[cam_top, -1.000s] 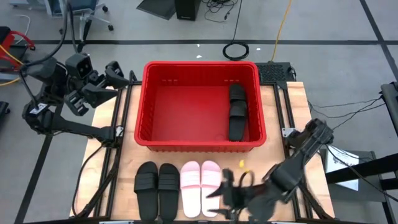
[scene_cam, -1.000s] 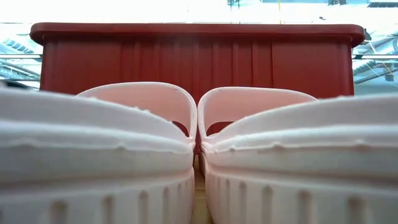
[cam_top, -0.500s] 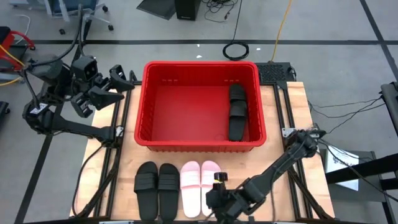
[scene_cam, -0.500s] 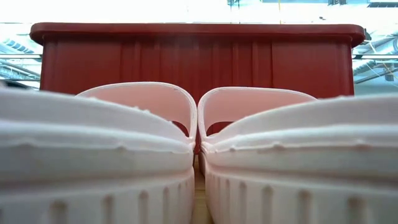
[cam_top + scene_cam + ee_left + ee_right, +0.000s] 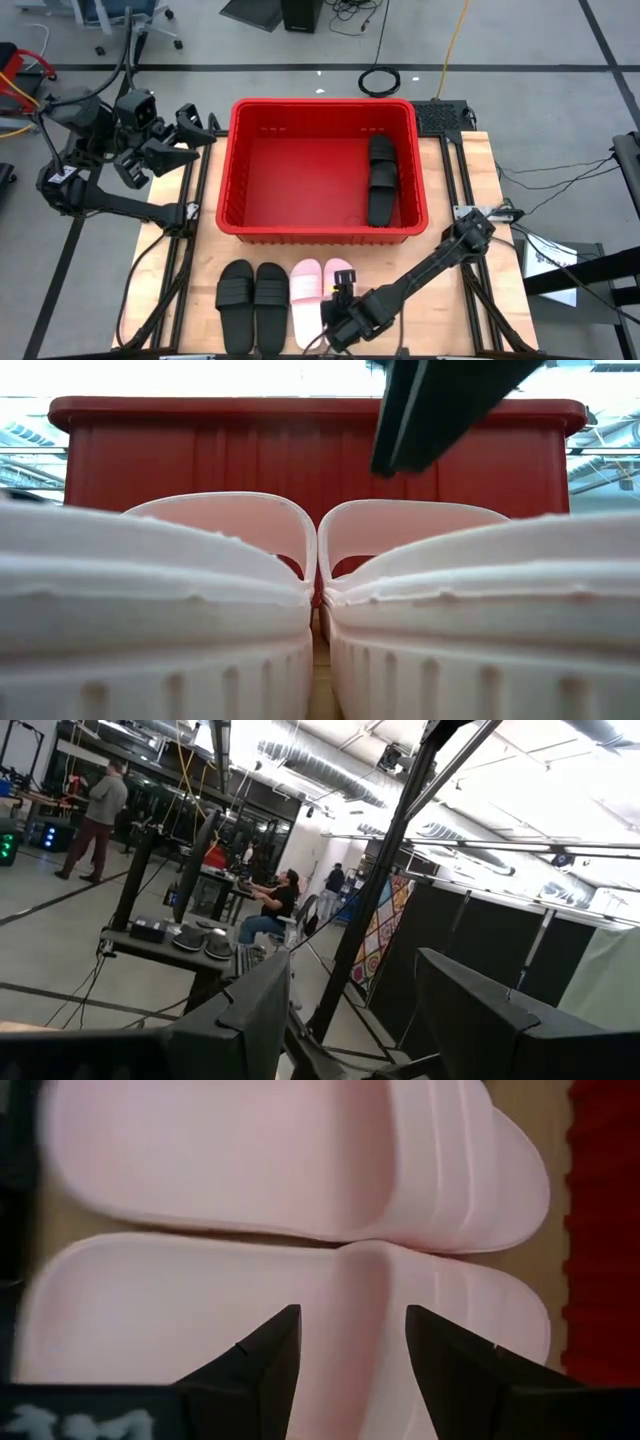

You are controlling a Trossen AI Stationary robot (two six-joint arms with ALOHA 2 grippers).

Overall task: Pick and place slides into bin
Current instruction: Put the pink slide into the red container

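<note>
Right gripper (image 5: 342,312) is low over the pair of pale pink slide sandals (image 5: 306,300) at the near edge of the wooden table (image 5: 470,170), sitting above the right-hand pink one (image 5: 300,1310). Fingers (image 5: 262,1360) are spread, one either side of that sandal's strap area; nothing is pinched, and I can't tell whether they touch it. In the low view the dark gripper (image 5: 440,405) shows from above, in front of the large red ribbed plastic crate (image 5: 320,455).

The two pink sandals lie side by side, touching along their inner edges, toes toward the crate. Just beside them to the left is a pair of matte black slide sandals (image 5: 252,300), also side by side on the table.

The red crate (image 5: 240,150) sits mid-table, beyond the sandals. Inside it, a single black sandal lies lengthwise against the right wall.

Left gripper (image 5: 178,140) waits off the table's far-left corner, well apart from the crate, fingers (image 5: 250,1020) spread and holding nothing. Left wrist view looks into the room: people (image 5: 275,905) at benches far off.
</note>
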